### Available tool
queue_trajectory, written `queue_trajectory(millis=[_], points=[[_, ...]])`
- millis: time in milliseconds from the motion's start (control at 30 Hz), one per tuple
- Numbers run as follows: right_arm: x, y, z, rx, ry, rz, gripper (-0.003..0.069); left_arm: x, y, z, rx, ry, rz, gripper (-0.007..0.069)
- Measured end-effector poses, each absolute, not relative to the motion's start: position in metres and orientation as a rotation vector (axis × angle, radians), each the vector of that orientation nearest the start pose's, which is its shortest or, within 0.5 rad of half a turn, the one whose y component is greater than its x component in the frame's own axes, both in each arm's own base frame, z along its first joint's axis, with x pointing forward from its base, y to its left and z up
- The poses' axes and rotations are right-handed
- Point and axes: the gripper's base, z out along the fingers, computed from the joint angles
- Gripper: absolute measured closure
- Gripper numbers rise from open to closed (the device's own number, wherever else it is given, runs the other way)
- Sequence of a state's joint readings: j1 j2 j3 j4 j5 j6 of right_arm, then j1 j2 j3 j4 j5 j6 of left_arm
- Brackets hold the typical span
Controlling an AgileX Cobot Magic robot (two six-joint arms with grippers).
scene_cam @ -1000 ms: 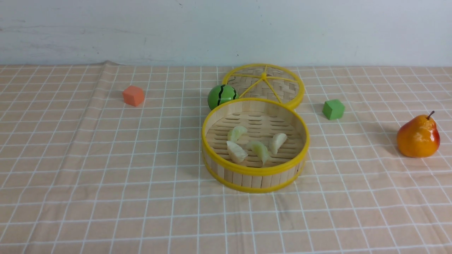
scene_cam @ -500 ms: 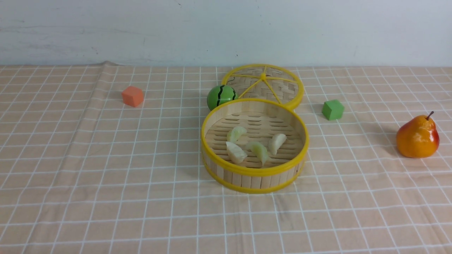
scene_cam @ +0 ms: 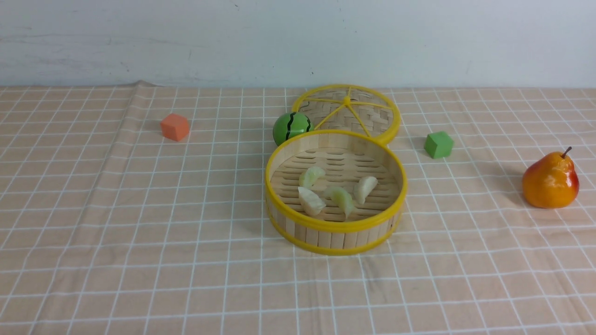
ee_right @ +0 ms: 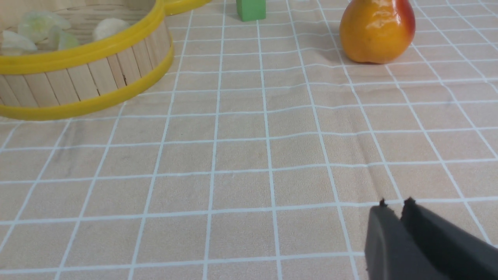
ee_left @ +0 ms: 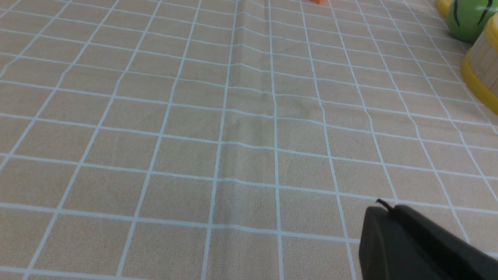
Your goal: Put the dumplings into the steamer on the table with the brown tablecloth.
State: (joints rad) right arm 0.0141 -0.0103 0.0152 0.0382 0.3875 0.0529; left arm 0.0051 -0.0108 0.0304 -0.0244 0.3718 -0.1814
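Observation:
The steamer (scene_cam: 336, 232) stands mid-table on the brown tablecloth (scene_cam: 139, 209). Several pale dumplings (scene_cam: 342, 199) lie on its slatted floor. In the right wrist view the steamer (ee_right: 78, 85) shows with dumplings (ee_right: 37, 25) inside. In the left wrist view only an edge of the steamer (ee_left: 482, 74) shows. Neither arm shows in the front view. My left gripper (ee_left: 389, 210) is shut and empty over bare cloth, away from the steamer. My right gripper (ee_right: 395, 206) is slightly open and empty over bare cloth, apart from the steamer.
The woven lid (scene_cam: 348, 111) lies behind the steamer, with a green striped ball (scene_cam: 291, 126) beside it. An orange cube (scene_cam: 175, 127) sits at the far left, a green cube (scene_cam: 438, 144) to the right, and a pear (scene_cam: 551, 180) at the far right.
The front view has shifted very slightly; nothing on the table has moved.

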Motion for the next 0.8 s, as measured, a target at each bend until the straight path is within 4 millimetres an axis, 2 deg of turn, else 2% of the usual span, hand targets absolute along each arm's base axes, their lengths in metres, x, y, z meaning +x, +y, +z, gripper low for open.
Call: queue_trajectory(millis=[800], points=[[0.0521,0.0021,0.1738,0.060,1.876,0.084,0.0563,0.0527,-0.0005,0.1701,-0.190,1.868,-0.145,0.0637]])
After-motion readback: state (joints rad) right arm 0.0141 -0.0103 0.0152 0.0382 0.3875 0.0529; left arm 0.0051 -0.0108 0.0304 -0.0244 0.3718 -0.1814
